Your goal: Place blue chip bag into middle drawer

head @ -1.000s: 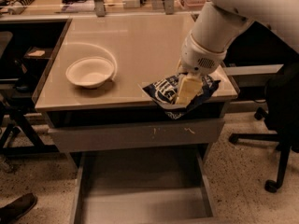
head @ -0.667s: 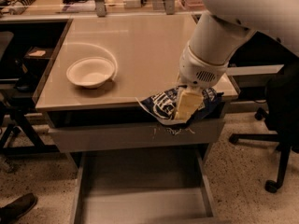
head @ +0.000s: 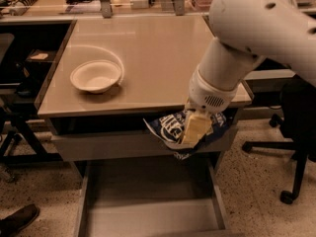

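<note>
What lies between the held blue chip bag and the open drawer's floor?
Nothing, in the camera view: the crinkly dark blue chip bag, pinched by the gripper, hangs over the wide grey metal middle drawer, only air between.

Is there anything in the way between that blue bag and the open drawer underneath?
Nothing visible does. The gripper holds the blue chip bag just past the table front edge, with the open middle drawer below it.

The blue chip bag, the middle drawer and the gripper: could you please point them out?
blue chip bag (head: 167, 126): camera view, lettered left face.
middle drawer (head: 148, 214): camera view, bare grey floor.
gripper (head: 192, 135): camera view, fingertips clamping the bag, above the drawer.
</note>
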You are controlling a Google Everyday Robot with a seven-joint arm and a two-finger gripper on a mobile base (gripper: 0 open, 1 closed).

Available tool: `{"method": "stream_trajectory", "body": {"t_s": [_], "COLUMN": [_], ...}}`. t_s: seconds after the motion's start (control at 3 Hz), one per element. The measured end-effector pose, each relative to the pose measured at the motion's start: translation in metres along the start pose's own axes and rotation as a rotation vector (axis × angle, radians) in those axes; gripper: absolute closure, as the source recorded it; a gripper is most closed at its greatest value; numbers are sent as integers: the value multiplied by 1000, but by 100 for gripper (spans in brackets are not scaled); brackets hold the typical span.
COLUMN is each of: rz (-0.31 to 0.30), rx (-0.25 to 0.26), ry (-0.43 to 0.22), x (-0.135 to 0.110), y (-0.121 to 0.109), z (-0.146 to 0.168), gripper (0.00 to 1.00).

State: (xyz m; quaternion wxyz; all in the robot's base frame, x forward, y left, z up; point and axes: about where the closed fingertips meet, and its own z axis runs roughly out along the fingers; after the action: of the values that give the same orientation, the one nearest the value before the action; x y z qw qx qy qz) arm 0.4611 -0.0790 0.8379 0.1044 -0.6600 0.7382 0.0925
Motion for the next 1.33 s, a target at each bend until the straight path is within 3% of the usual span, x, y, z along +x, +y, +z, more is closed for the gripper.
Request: {"method": "stream_trajectory", "body": {"t_s": [0.67,1.33], "rz": [162,180], "rx": [-169,-173], "ry": [-50,-71], "x": [27,32], "y": [50,52], "z": [115,127], "gripper": [100,100]}}
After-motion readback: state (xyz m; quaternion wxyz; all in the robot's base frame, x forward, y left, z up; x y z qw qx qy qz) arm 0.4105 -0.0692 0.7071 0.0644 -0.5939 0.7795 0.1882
